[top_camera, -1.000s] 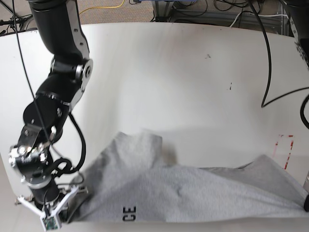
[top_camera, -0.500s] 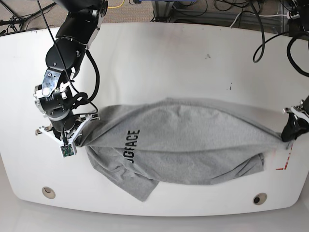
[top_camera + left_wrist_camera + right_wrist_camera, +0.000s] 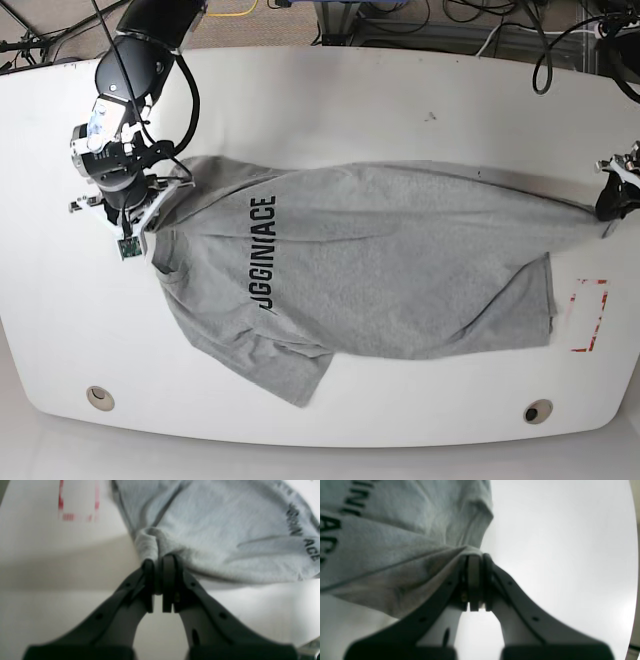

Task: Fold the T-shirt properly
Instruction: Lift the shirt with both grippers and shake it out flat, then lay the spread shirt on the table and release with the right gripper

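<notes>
The white surface (image 3: 330,110) carries the T-shirt (image 3: 400,270), a big, soft, floppy thing stretched out across its middle. It sags and bunches easily, so edges and corners look best to hold. The right pincer (image 3: 475,556) and the left pincer (image 3: 158,561) each pinch one end tight.

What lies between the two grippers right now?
Only the T-shirt, stretched across the table from the right gripper to the left gripper, each shut on it; the base view shows it.
</notes>
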Tool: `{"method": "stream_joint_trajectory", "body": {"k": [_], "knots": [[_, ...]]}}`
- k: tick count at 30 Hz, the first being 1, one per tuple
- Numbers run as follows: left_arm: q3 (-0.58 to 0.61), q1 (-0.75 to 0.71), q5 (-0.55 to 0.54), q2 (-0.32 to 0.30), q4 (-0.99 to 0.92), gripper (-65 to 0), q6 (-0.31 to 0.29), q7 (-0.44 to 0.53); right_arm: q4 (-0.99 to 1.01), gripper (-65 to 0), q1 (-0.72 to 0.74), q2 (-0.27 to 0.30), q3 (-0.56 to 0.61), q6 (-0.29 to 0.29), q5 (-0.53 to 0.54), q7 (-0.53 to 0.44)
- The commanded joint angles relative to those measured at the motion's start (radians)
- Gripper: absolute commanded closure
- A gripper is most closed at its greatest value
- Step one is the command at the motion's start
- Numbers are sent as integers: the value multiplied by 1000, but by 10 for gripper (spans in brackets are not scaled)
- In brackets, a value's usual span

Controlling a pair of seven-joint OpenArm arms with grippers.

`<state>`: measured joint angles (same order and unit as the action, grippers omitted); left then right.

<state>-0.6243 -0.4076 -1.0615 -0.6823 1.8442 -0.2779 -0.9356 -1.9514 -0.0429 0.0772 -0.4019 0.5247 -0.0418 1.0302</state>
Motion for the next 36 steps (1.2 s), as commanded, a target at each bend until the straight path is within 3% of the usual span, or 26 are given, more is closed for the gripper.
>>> {"method": "stream_joint_trajectory", "body": {"k": [1, 14, 24, 33, 36], "knots": [[-27, -11, -1, -26, 13, 0, -5, -24, -23, -5, -15, 2, 1, -2, 7, -21], [-139, -139, 109, -24, 16, 0, -76, -273, -23, -3, -147, -34, -7, -2, 6, -18], [-141, -201, 221, -24, 12, 0, -143, -349, -21, -6, -182, -60, -7, -4, 0, -18], [-62, -208, 313, -27, 15, 0, -145, -371, -21, -10, -217, -64, -7, -4, 6, -17], [-61, -227, 338, -29, 15, 0, -148, -391, -21, -59, -225, -67, -7, -8, 7, -17]]}}
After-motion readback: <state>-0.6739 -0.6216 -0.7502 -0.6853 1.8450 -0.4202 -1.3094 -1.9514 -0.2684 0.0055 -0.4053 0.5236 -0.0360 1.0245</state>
